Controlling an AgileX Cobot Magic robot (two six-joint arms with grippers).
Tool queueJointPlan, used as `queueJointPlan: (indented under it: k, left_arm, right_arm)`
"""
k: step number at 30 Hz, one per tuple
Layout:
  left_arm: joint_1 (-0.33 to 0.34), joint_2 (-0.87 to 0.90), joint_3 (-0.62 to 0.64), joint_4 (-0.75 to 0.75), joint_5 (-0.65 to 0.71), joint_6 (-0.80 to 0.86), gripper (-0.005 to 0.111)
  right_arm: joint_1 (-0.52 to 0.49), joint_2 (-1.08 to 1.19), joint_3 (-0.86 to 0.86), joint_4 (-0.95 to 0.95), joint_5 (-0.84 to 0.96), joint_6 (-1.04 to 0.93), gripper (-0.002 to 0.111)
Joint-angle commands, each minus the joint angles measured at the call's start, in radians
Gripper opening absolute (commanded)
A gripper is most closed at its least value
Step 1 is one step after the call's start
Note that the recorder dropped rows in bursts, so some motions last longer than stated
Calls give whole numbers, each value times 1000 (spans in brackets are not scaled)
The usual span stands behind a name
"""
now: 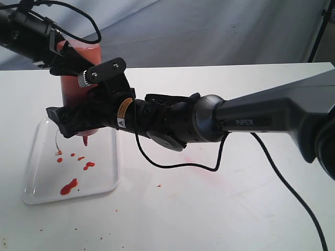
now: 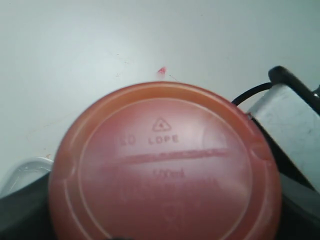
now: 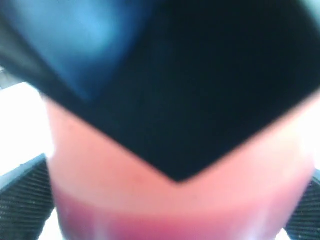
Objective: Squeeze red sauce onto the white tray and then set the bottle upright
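Observation:
The bottle (image 1: 74, 83) hangs upside down over the white tray (image 1: 42, 157), its red nozzle (image 1: 85, 140) pointing down. My left gripper (image 1: 68, 61) is shut on its raised base end; the left wrist view is filled by the round base (image 2: 162, 165), with dark fingers (image 2: 20, 212) beside it. My right gripper (image 1: 78, 124) reaches across and straddles the bottle near the cap. In the right wrist view its ribbed pads (image 3: 22, 200) stand either side of the bottle wall (image 3: 175, 200) with a thin gap. Red sauce lies on the tray as a blob (image 1: 68, 186) and drops (image 1: 89, 165).
The tray sits at the left of a white table (image 1: 220, 219). Faint red smears (image 1: 204, 168) and specks mark the tabletop. A black cable (image 1: 172, 166) loops under the right arm (image 1: 251, 120), which spans the table's middle. A grey backdrop hangs behind.

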Motion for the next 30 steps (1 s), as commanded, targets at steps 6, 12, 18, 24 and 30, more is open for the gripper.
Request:
queueJointPlan:
  k: [6, 12, 18, 24, 30]
  left_arm:
    - [-3, -19, -13, -52, 8, -3, 0]
    - [-3, -19, -13, -52, 8, -3, 0]
    - [-3, -19, -10, -52, 8, -6, 0]
    - [-3, -19, 9, -52, 8, -6, 0]
    - [-3, -21, 11, -52, 8, -27, 2]
  right_arm:
    - [0, -29, 1, 85, -6, 9, 105]
    - [0, -36, 1, 101, -9, 9, 101]
    - [0, -36, 1, 111, -1, 9, 58]
    - [0, -36, 1, 144, -1, 27, 0]
    - [0, -36, 1, 143, -25, 126, 0]
